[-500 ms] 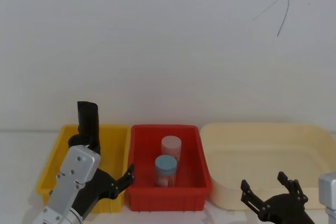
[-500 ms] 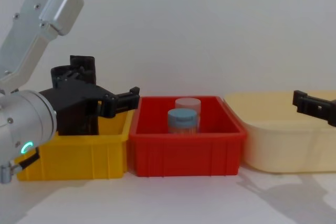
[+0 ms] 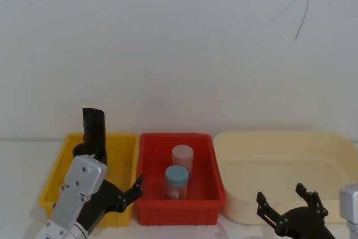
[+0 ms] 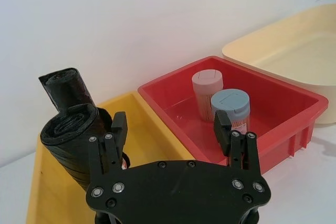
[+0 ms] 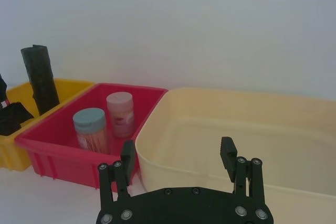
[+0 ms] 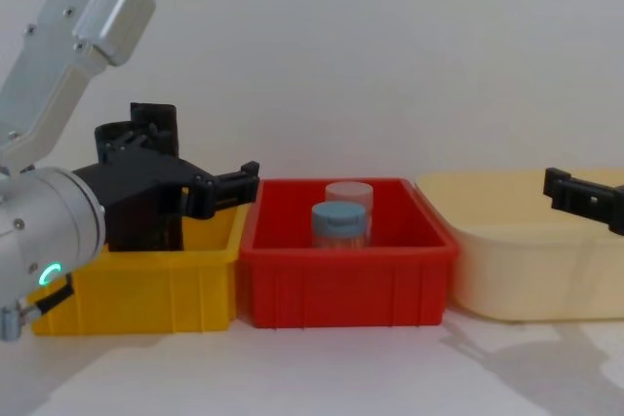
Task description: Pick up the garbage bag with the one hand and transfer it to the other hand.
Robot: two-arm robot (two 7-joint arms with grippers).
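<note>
White table (image 6: 292, 367), white wall (image 3: 168, 54); left pincer (image 4: 170, 121) and right pincer (image 5: 177, 146) spread wide.

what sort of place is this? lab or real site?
Probably a staged lab tabletop, not a real site: bare white wall, white table, and a yellow bin, red bin and cream tub lined up in a row. The left gripper sits open by the garbage bag.

Head camera looks down, chest camera level across the desk (image 6: 292, 377); wrist cameras ride just behind left claw (image 4: 170, 120) and right claw (image 5: 177, 145). All share the red bin (image 3: 179, 211).
</note>
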